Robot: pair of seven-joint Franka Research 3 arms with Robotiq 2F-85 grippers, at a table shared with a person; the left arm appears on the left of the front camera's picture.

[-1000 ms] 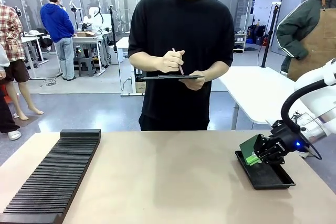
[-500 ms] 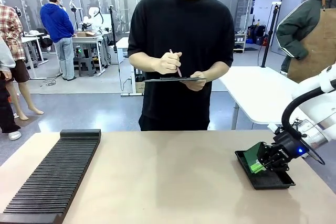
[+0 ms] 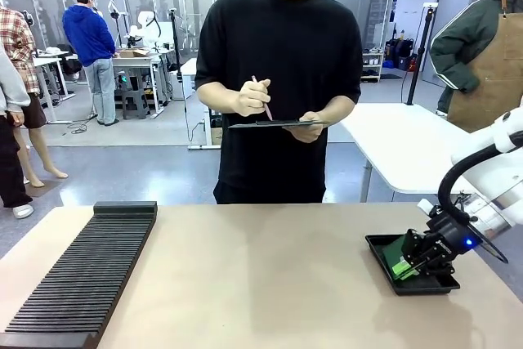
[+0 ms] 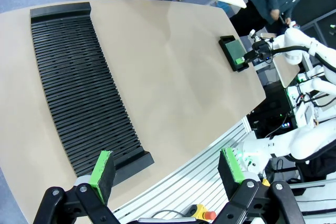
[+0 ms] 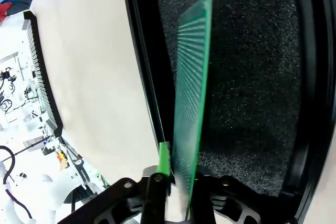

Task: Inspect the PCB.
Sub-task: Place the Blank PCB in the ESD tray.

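The right gripper (image 3: 406, 261) hung low over the shallow black tray (image 3: 425, 284) at the near right of the table (image 3: 270, 275); its white arm (image 3: 490, 177) came in from the right edge. The PCB (image 3: 400, 257) sat within the tray, tilted on edge rather than lying flat; in the right wrist view the PCB (image 5: 190, 93) stood edge-on between the gripper's fingers (image 5: 163, 161), its dotted face turned toward the dark foam lining of the tray (image 5: 247, 77); one green pad lay against the board's side, yet whether the fingers pinched the board or had slackened off it could not be told.

The left gripper (image 4: 167, 169) hovered high above the near left of the table; its green-padded fingers (image 4: 102, 169) stood spread wide with nothing between them; below it lay the long black slotted rack (image 4: 79, 82), running from near to far along the left side of the table. In the front view the rack (image 3: 82, 271) sat well apart from the tray.

At the far side a person in a black shirt (image 3: 282, 79) stood facing the table; one hand (image 3: 315, 124) held a dark clipboard (image 3: 274, 123) level, the other hand (image 3: 249, 100) held a pen (image 3: 262, 97) above it.
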